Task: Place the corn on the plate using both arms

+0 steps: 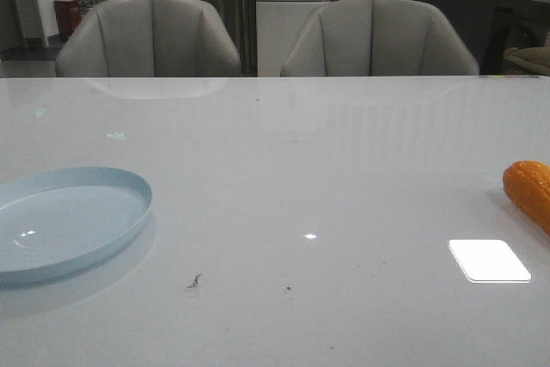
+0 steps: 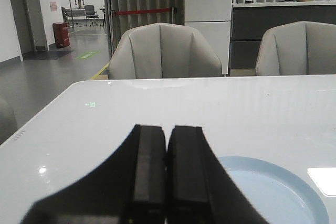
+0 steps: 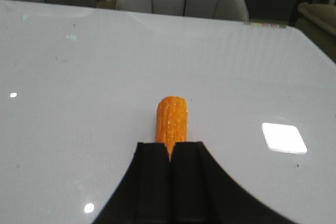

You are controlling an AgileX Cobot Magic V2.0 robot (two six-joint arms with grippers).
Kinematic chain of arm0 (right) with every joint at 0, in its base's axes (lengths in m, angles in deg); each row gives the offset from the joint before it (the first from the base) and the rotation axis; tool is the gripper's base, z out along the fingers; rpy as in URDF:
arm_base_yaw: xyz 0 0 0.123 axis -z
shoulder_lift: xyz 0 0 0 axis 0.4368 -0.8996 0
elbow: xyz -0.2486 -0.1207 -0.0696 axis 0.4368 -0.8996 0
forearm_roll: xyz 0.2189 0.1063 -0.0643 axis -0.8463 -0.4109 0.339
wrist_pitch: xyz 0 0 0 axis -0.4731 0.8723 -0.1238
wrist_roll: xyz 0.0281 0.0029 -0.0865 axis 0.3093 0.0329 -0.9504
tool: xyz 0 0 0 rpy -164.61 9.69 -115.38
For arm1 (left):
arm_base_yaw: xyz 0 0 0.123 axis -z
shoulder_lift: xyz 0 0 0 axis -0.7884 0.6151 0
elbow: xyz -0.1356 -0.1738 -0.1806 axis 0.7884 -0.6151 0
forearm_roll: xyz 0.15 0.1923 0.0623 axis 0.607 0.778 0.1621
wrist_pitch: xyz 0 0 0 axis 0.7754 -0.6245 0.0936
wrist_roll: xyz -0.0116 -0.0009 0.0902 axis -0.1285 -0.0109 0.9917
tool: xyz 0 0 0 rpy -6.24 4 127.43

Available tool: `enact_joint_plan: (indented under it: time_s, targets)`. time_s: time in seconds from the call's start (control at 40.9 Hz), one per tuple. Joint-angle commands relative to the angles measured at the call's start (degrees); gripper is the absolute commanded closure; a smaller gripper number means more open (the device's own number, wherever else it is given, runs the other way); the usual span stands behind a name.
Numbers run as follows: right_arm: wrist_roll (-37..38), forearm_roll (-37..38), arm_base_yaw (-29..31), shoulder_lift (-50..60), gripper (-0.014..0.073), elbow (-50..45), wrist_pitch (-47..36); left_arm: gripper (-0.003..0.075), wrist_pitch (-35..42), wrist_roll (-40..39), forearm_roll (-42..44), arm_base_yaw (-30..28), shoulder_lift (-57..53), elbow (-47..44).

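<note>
The orange-yellow corn [image 1: 529,192] lies on the white table at the far right edge of the front view, partly cut off. In the right wrist view the corn [image 3: 171,120] lies on the table just beyond my right gripper [image 3: 170,145], whose fingers are shut together with nothing between them. The pale blue plate [image 1: 60,221] sits at the front left. In the left wrist view the plate [image 2: 278,192] shows beside my left gripper [image 2: 167,129], which is shut and empty. Neither gripper shows in the front view.
The glossy white table [image 1: 284,161] runs to a far edge with two grey chairs [image 1: 148,36] [image 1: 378,38] behind it. A bright light reflection [image 1: 488,259] lies on the table near the corn.
</note>
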Motion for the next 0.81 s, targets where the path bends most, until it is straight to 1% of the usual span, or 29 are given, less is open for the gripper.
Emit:
enact_joint_plan:
  time_s: [0.0,0.196,0.269,0.367,0.416,0.49,0.539,0.636,0.71,0.783]
  targets:
    - [-0.07,-0.22,0.03,1.25,0.0571,1.24,-9.65,0.0626,5.56,-0.13,-0.37,0.06,-0.9,-2.18]
    - [-0.07,-0.22,0.03,1.25,0.0571,1.24,-16.97,0.0626,10.35,-0.13,-0.37,0.06,-0.9,-2.07]
    - [-0.07,-0.22,0.03,1.25,0.0571,1.24,-21.12,0.0625,14.6,-0.13,-0.37,0.06,-0.9,-2.07]
    - [0.13,-0.22,0.03,1.25,0.0571,1.75,-26.39,0.0625,22.28,-0.13,-0.37,0.06,-0.9,-1.4]
    - [0.77,-0.22,0.03,1.25,0.0571,3.42,-26.53,0.0625,24.5,-0.13,-0.37,0.06,-0.9,-0.14]
    - [0.78,-0.22,0.03,1.25,0.0571,8.0,-24.39,0.0625,23.82,-0.13,-0.25,0.06,-0.9,3.88]
    - [0.78,-0.16,0.03,1.05,0.0571,13.5,-21.05,0.0625,22.84,-0.13,0.01,0.06,-0.8,7.58]
    - [0.78,-0.11,0.03,-0.46,0.0571,21.31,-17.53,0.0625,20.15,-0.13,3.99,0.06,-0.8,13.95]
    - [0.78,-0.11,0.03,-2.57,0.0571,26.14,-15.98,0.0626,17.08,-0.13,7.15,0.06,-0.38,18.95]
    - [0.78,-0.11,0.03,-5.39,0.0571,30.54,-15.68,0.0626,15.04,-0.13,7.41,0.06,1.3,23.73]
